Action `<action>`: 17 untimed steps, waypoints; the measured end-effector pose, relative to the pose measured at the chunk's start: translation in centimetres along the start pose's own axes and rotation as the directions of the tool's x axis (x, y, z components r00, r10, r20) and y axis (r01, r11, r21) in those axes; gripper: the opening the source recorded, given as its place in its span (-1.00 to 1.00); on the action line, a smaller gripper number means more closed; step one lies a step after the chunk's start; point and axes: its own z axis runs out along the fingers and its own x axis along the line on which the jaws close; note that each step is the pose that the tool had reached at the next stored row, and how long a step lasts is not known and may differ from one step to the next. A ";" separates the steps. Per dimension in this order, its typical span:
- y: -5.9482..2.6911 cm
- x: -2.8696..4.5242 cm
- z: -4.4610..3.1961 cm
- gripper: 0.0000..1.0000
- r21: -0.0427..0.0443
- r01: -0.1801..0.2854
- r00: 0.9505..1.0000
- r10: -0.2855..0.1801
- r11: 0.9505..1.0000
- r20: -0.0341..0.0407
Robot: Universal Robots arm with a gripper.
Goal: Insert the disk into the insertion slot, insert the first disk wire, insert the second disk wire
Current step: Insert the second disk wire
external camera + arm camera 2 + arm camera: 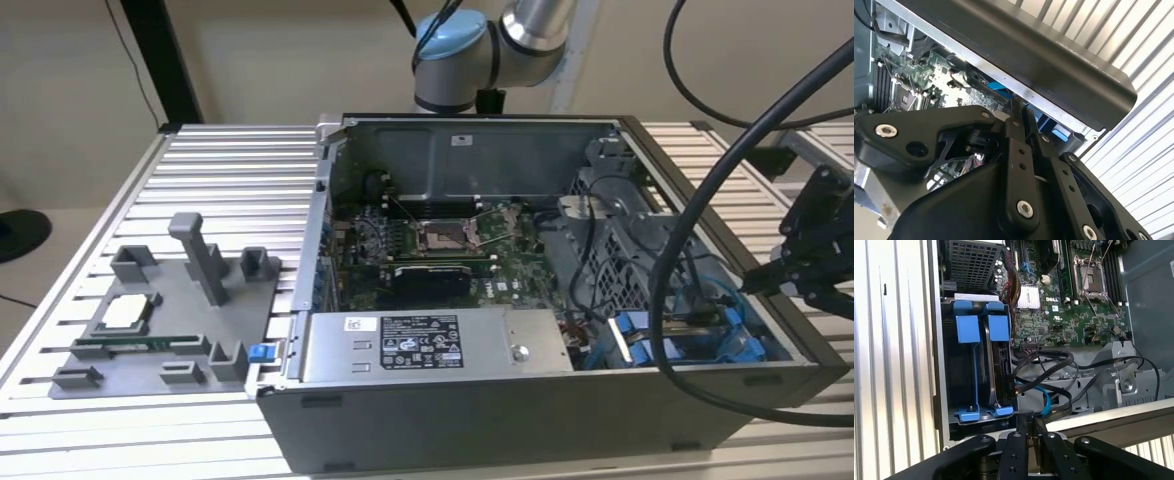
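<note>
Black cables (1041, 371) (plus a blue cable (1046, 399)) tangle just beside the disk (1000, 371).

ribbed metal table (214, 170), open computer case (534, 425), grey fixture (174, 312)

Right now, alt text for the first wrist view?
The tool hangs over an open computer case, near the insertion slot, where the disk sits edge-on between blue clips. Black cables and a green motherboard lie beside the slot.
</note>
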 end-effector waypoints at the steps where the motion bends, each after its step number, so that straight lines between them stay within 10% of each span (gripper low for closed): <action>1: 0.00 0.00 0.00 1.00 0.000 0.000 1.000 0.000 1.000 0.000; 7: 0.00 0.00 0.00 1.00 0.000 0.000 1.000 0.000 1.000 0.000; 8: 0.00 0.00 0.00 -1.00 0.000 0.000 1.000 0.000 1.000 0.000; 17: 0.01 -0.02 -0.08 -1.00 0.000 0.000 1.000 0.000 1.000 0.000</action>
